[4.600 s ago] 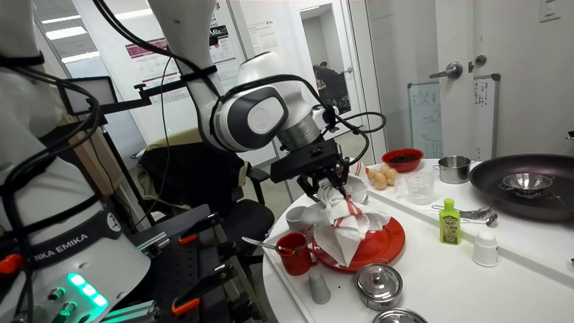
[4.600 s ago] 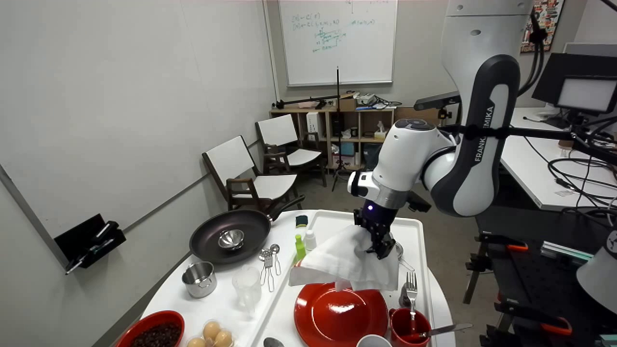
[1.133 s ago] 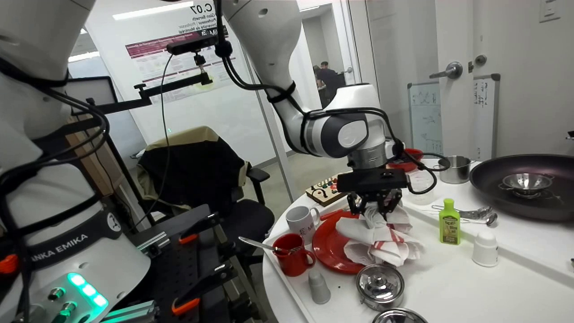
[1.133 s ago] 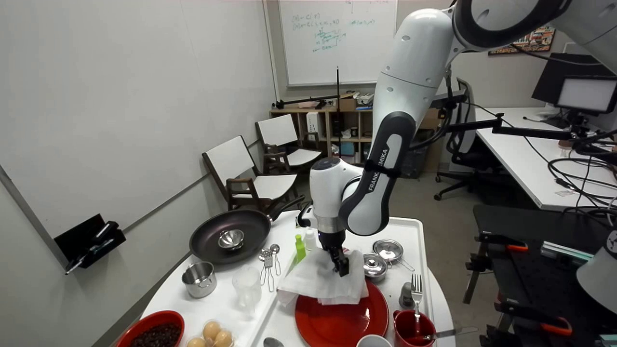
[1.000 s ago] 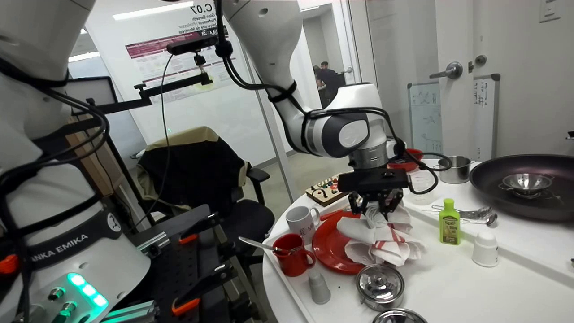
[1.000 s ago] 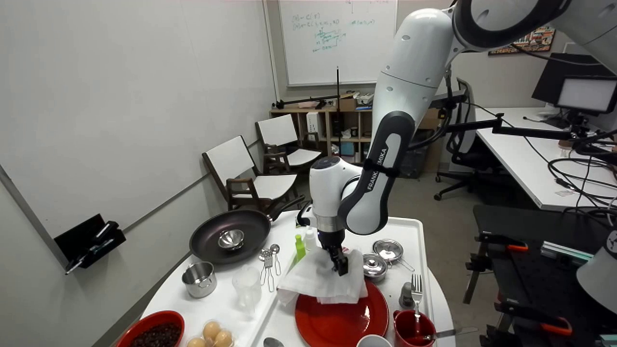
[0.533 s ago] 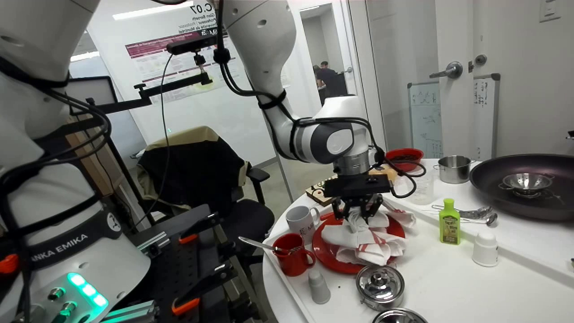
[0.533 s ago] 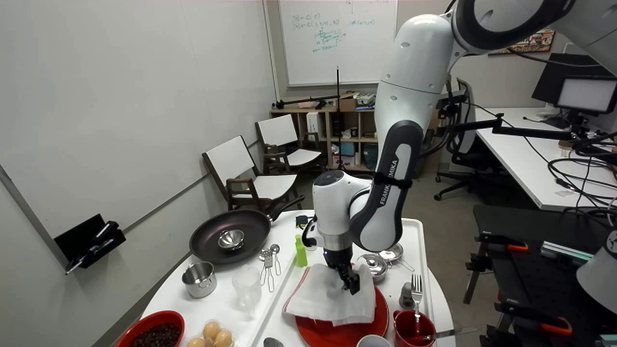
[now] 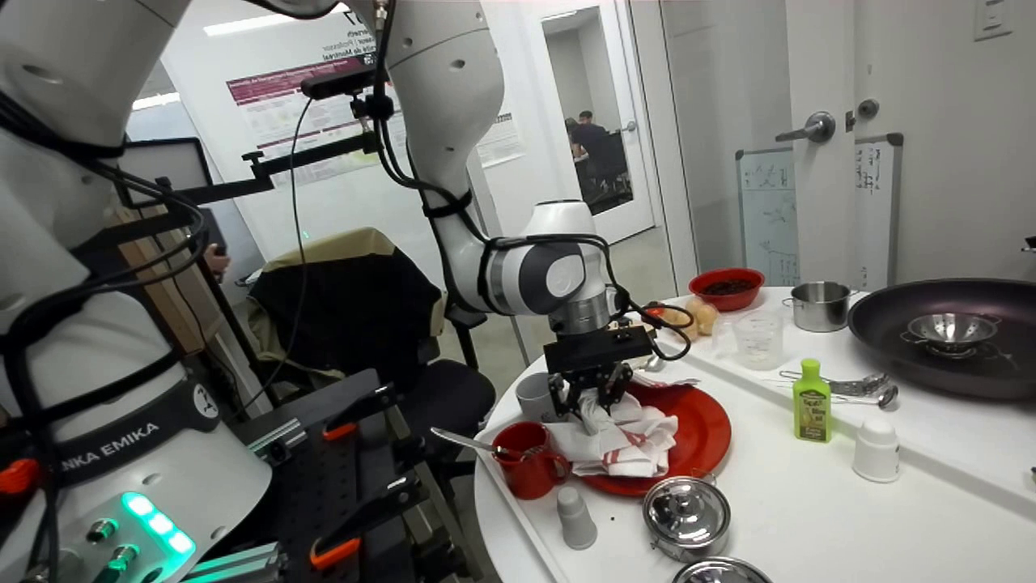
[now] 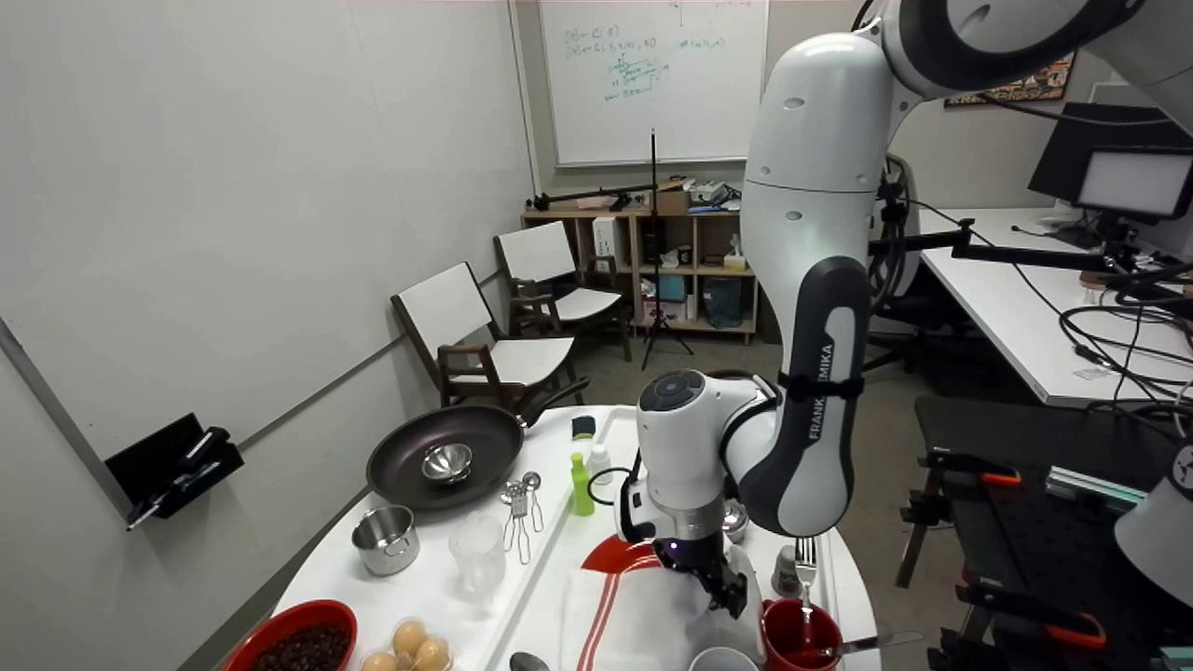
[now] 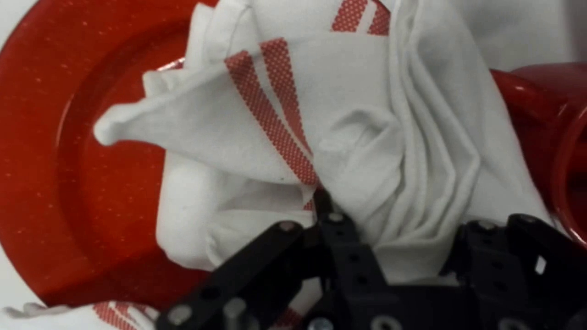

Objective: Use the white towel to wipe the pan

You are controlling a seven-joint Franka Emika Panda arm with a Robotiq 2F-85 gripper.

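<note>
White, red-striped towel (image 9: 617, 444) pinched in the Robotiq gripper (image 9: 595, 398), bunched just beneath it over part of the red plate (image 9: 708, 429); frying pan (image 10: 401, 461) (small steel colander (image 9: 952, 328) inside) well apart.

The arm (image 9: 453, 97) is carried upward from its base (image 9: 146, 470), where green lights (image 9: 160, 524) are lit, and is bent down through the forearm (image 10: 811, 466), which is bound by a black strap (image 10: 820, 386). The wrist (image 10: 690, 447) is set low in both exterior views. The end effector (image 9: 592, 402) is pointed downward, with some tilt. In the wrist view its fingers (image 11: 348, 247) are clamped in a grip.
</note>
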